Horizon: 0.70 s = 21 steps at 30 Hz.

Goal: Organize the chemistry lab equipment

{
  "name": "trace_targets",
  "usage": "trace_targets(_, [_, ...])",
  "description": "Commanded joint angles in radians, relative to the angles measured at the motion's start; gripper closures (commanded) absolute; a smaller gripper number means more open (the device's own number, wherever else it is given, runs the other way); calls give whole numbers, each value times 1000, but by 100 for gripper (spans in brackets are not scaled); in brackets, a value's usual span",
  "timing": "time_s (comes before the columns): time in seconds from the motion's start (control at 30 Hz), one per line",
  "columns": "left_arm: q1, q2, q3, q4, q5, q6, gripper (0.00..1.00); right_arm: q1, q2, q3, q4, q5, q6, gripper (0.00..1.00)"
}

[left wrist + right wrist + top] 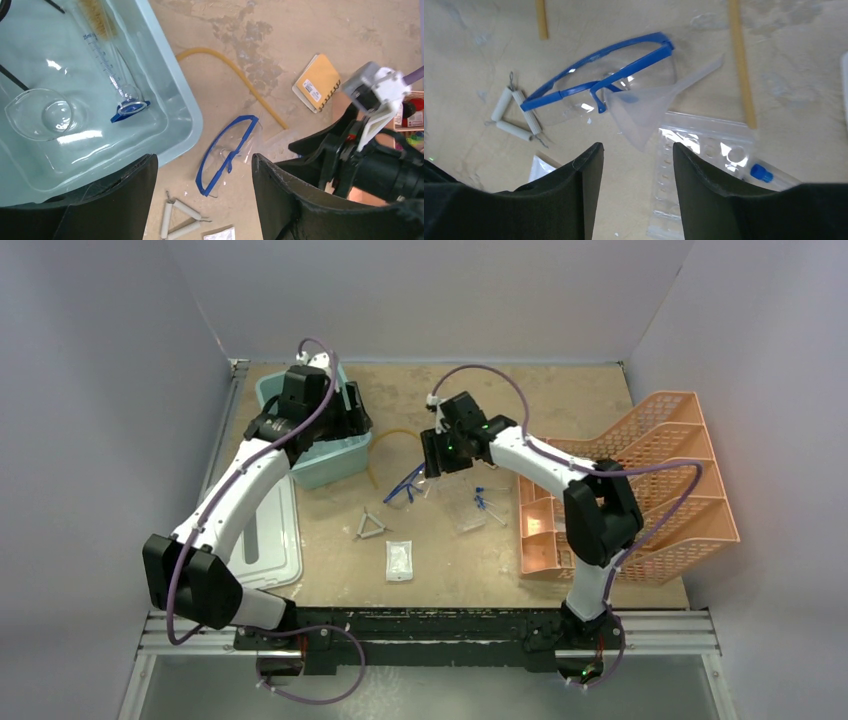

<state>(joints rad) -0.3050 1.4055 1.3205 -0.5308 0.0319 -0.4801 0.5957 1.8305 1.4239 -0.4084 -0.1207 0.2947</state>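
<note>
At the far left of the top view, a white lid (272,540) lies flat on the table (560,405). Just above it in the frame stands the teal tub (330,468). The left gripper (335,412) hangs over the tub's right half, its jaws spread wide with nothing between them. In the left wrist view the tub fills the upper left and holds a small beaker (42,112). Beside the beaker, a graduated cylinder (111,62) lies on its side.

Right of the tub, the amber tubing (385,443) curves across the board. Below it in the frame are the blue-framed clear goggles (404,486). The wire triangle (372,528) and the white packet (399,560) sit lower still, apart from each other.

The right gripper (636,150) hovers near the centre of the top view, above the goggles' right end. Its jaws are also spread and hold nothing. Its wrist view shows a clear funnel (644,107) lying against the goggles' lens, its stem pointing to the upper right. The funnel's wide mouth overlaps the edge of the clear rack (694,165). A blue-capped tube (761,174) lies at the lower right of that view.

A small tan notebook (317,82) lies in the upper right of the left wrist view. The orange tiered mesh tray (650,490) closes off the right side of the table, and the right arm's elbow stands in front of it.
</note>
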Motion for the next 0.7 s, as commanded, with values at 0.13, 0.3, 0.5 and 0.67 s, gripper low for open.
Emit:
trace_targets(0.13, [10,-87,-34,85,-28,-31,33,95,67,75,-33,58,-129,50])
trace_targets(0.3, [10,-112,-43,72,-80,-31,33,130,99,68,-3,207,-148,54])
trace_targets(0.5, [10,-135,-40,50,-151,-35,33,174,113,9,87,415,-160,65])
trace_targets(0.67, [12,-150,-37,39,-185,-39,33,198,77,-26,129,445,-165,87])
